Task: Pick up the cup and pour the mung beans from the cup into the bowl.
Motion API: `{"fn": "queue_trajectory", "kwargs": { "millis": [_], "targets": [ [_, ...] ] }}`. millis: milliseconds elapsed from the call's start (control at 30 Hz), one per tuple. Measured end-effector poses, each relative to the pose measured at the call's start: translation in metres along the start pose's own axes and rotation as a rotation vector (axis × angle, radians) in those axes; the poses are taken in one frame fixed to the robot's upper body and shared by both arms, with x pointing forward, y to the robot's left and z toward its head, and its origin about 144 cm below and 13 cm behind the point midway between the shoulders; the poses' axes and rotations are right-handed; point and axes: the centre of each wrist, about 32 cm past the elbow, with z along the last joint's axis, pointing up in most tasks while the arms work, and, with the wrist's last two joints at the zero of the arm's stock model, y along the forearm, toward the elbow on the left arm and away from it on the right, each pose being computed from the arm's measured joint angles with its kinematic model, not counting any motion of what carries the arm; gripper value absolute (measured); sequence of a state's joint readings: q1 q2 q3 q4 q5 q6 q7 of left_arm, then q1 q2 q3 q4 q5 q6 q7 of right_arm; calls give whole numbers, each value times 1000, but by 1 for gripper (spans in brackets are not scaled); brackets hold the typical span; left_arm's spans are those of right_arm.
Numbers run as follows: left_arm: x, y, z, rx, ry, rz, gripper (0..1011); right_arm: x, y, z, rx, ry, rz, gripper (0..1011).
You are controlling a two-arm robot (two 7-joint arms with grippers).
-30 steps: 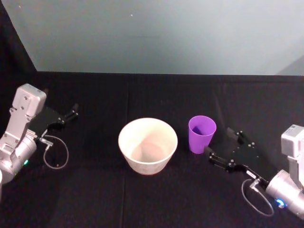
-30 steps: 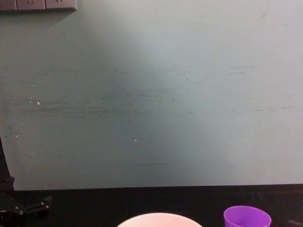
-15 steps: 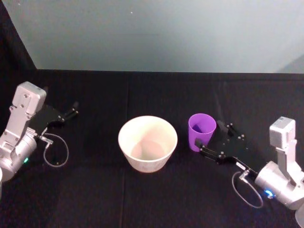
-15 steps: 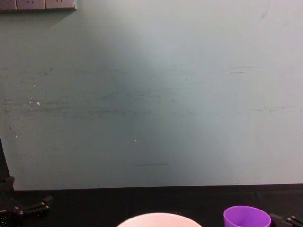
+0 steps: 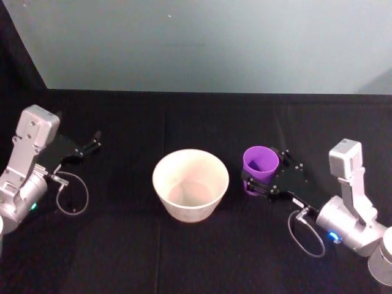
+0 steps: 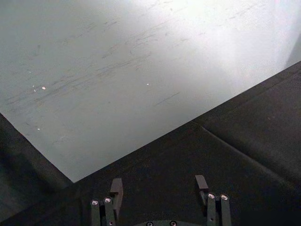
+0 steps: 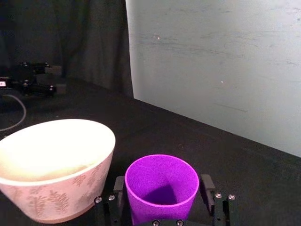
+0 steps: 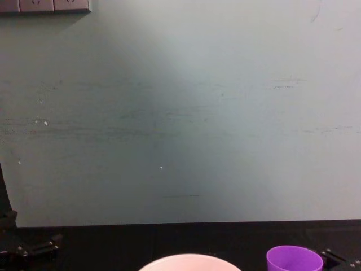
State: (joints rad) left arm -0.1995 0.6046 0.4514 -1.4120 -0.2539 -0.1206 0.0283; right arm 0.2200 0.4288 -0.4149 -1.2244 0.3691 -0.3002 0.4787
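Head view: the cup point(image 5: 260, 161) stands upright just right of centre, beside the bowl point(image 5: 160, 170) but not touching it. The right gripper point(image 5: 264, 169) is spread, with one finger along each side of the cup's wall; I cannot tell whether the pads touch it. The cup is probably light, smooth and slippery, with a thin wall that may flex, so a gentle squeeze at mid-height suits it. Its shadowed inside hides any mung beans. The left gripper point(image 6: 160, 186), spread and empty, is parked at middle left.
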Motion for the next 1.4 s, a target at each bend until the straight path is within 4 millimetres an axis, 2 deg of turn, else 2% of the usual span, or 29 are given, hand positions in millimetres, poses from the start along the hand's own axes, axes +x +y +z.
{"fn": "queue_trajectory", "kwargs": {
  "millis": [633, 800, 833, 1000, 1300, 1400],
  "targets": [
    [0, 0, 0, 0, 0, 0, 1000, 0, 6, -1, 12, 27, 5, 1004],
    [0, 0, 0, 0, 0, 0, 1000, 0, 6, -1, 12, 25, 6, 915],
    [0, 0, 0, 0, 0, 0, 1000, 0, 6, -1, 12, 25, 6, 865],
    [0, 0, 0, 0, 0, 0, 1000, 0, 6, -1, 12, 25, 6, 790],
    [0, 0, 0, 0, 0, 0, 1000, 0, 5, -1, 12, 24, 5, 748],
    [0, 0, 0, 0, 0, 0, 1000, 3, 5, 7, -3, 3, -4, 739]
  ]
}}
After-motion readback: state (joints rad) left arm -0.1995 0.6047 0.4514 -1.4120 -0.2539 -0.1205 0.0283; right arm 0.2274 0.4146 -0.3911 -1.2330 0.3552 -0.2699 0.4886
